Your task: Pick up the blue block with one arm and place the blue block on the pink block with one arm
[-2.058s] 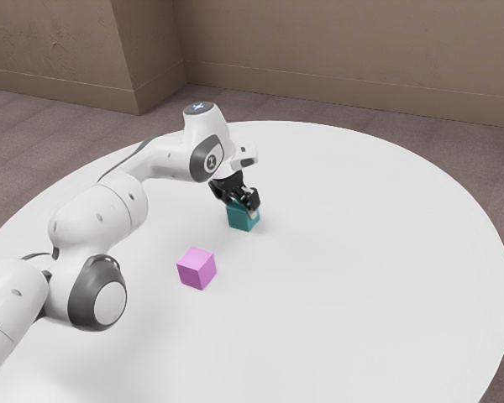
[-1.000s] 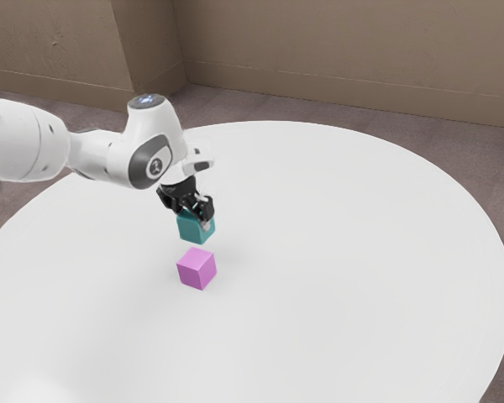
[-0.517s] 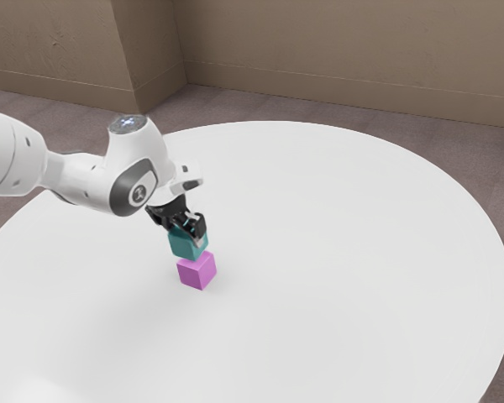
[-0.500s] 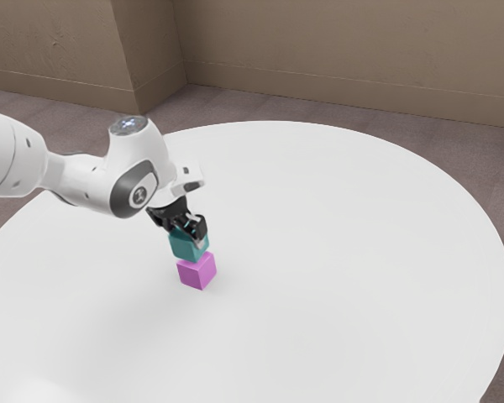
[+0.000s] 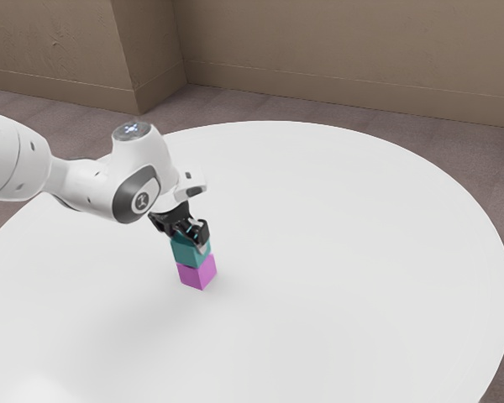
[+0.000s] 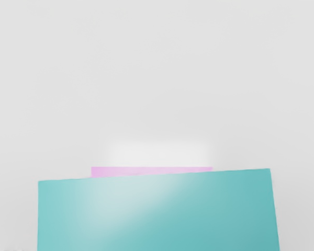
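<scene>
Pink block (image 5: 196,274) stands on the white bench (image 5: 361,252), well inside the rim and nearer the edge at the exterior view's left. Blue block (image 5: 186,248) sits on it, its top hidden by the black end effector (image 5: 190,235), whose fingers clamp it from two sides. In the wrist view, pink shows as a thin strip beyond blue.

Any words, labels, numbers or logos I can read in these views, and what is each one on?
No text is readable.
Light mark on the white arm's top joint cap: too small to read.
Mark on the grey side disc: too small to read.
The blue-green cube block, pink cube block and white round table: no markings.
</scene>
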